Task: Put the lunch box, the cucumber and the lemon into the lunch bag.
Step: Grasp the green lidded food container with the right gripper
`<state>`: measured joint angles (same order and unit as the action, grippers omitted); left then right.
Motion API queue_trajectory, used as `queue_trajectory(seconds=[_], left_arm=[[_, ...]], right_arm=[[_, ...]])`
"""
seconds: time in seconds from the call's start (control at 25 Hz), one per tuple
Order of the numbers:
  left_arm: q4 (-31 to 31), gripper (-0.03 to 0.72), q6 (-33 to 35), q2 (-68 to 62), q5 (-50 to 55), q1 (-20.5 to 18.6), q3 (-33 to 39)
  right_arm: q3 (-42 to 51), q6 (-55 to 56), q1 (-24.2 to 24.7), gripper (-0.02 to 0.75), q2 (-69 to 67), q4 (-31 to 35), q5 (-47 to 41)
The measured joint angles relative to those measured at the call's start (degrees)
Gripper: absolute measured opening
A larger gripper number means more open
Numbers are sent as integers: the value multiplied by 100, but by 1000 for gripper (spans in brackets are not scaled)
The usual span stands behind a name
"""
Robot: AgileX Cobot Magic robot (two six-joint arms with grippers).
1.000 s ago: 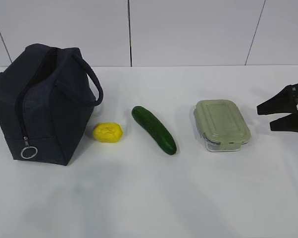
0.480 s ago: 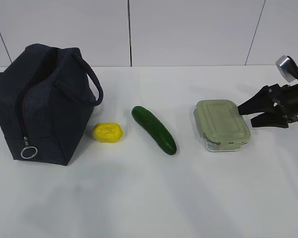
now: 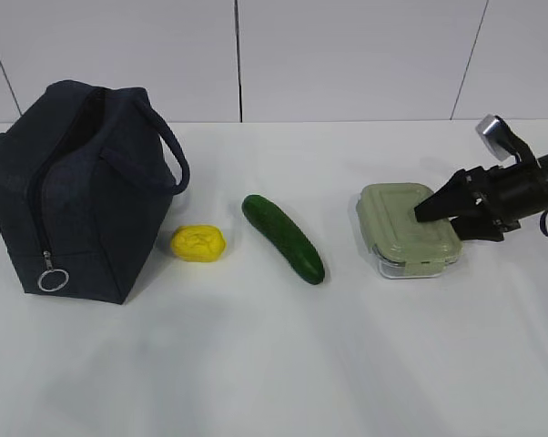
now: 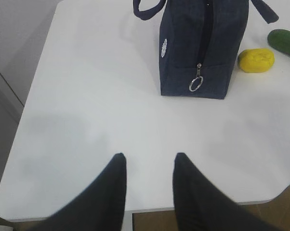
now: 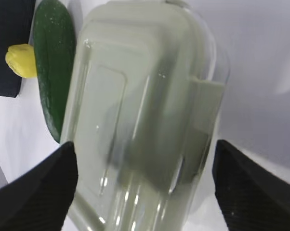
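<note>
1. Presently straddles the lunch box at the row's right end with right gripper spread wide, ready to clamp.
2. Waits spread apart as left gripper, facing the lunch bag, unzipped to receive.

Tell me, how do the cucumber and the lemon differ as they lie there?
The cucumber is dark green, long and smooth; the lemon is bright yellow, short, oval and lumpy. The cucumber lies slantwise in the middle of the table; the lemon sits right beside the lunch bag. Both lie untouched on the table, outside the bag.

White table bears lunch bag, lemon, cucumber, lunch box.
</note>
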<state>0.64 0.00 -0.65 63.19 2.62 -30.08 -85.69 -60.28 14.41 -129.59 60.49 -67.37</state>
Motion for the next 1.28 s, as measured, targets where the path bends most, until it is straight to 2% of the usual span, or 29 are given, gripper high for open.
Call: queue_trajectory(seconds=[0.52,0.8,1.12,1.28], left_arm=[[0,235,0,0,0,0,0],[0,235,0,0,0,0,0],[0,235,0,0,0,0,0],[0,235,0,0,0,0,0]], right_arm=[[-90,-62,-28,654,-279,10,-42],[-320,-62,-28,652,-622,302,-272],[-389,-62,-28,632,-689,369,-320],[-512,119,-28,589,-702,207,-390]])
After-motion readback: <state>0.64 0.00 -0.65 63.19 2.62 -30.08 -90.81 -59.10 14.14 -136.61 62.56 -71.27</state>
